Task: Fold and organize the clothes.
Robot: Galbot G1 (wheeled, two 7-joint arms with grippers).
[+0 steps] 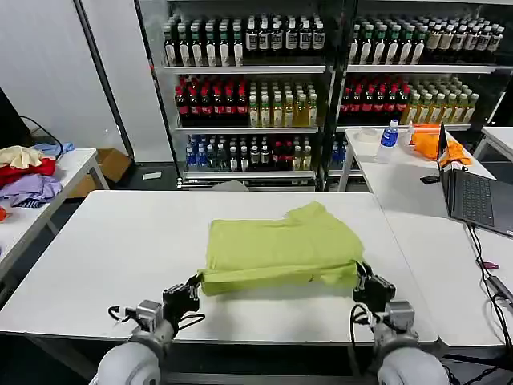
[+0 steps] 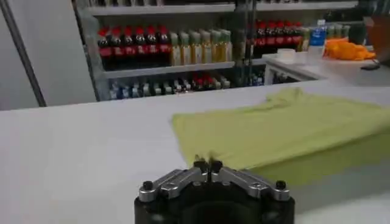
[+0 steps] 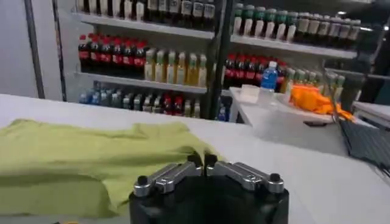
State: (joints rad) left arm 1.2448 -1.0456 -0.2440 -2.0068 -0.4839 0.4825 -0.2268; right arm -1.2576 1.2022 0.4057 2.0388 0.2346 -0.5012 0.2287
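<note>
Head view: both grippers' jaws, seemingly closed, pinch the folded shirt's near corners.

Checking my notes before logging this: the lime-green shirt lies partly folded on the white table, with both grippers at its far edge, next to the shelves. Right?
Not quite. The left gripper and right gripper are at the near edge of the lime-green shirt, the side toward the robot, as the head view shows. The shirt does lie partly folded on the white table.
</note>
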